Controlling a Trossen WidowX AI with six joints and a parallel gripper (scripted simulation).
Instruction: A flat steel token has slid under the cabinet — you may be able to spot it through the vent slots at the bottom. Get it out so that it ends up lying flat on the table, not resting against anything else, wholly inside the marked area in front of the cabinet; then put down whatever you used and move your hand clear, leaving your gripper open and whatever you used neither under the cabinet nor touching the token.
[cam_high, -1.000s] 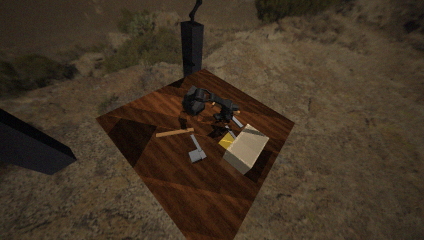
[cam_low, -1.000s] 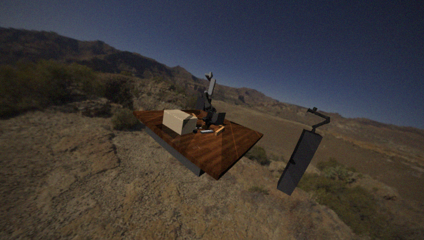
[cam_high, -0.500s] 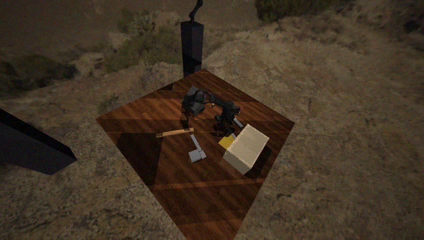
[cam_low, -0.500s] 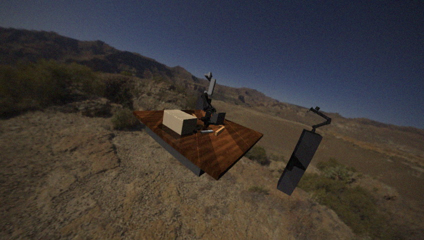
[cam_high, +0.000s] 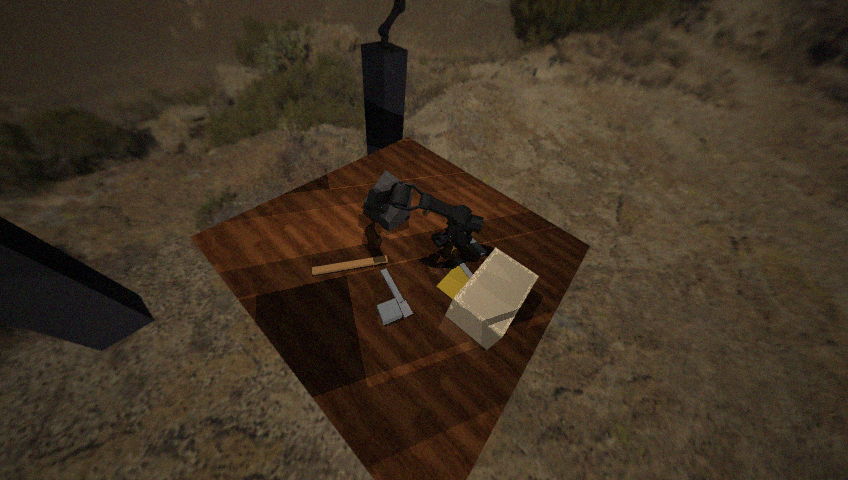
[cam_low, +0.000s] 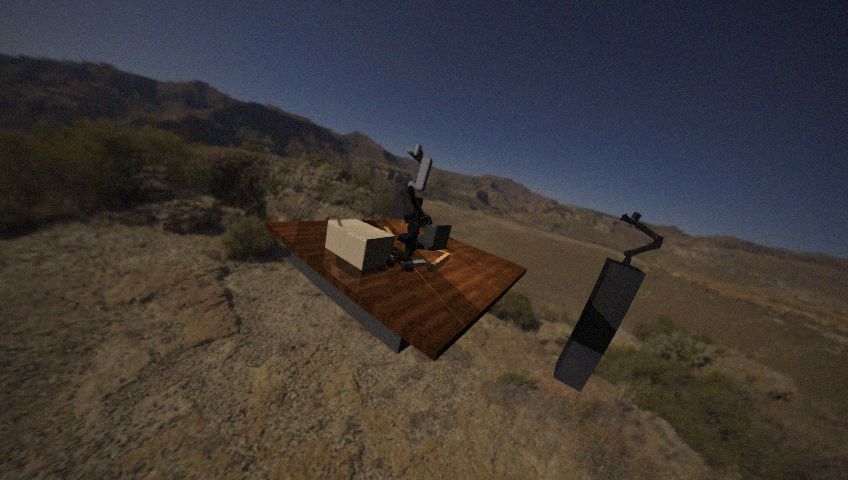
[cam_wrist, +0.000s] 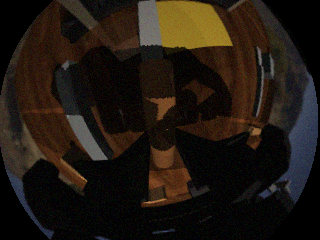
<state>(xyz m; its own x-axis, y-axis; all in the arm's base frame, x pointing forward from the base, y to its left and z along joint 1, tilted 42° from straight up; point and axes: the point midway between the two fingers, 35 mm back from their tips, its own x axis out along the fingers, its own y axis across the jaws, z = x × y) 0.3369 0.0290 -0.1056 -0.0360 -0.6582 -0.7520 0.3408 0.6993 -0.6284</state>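
Observation:
The beige cabinet (cam_high: 491, 295) (cam_low: 357, 243) stands on the wooden table (cam_high: 416, 410) (cam_low: 428, 309). The yellow marked area (cam_high: 452, 282) (cam_wrist: 194, 24) lies on the table against the cabinet's side that faces the arm. My gripper (cam_high: 460, 252) (cam_wrist: 160, 131) is low over the table just before the yellow area and is shut on a thin grey flat bar (cam_high: 465, 270) (cam_wrist: 148, 23). The bar points along the yellow area's edge toward the cabinet. The steel token is not visible in any view.
A light wooden stick (cam_high: 349, 265) (cam_low: 440, 257) and a grey T-shaped rake (cam_high: 395, 296) (cam_wrist: 80, 120) lie on the table to the left of the yellow area. Dark camera posts (cam_high: 383, 89) (cam_low: 598, 321) stand off the table.

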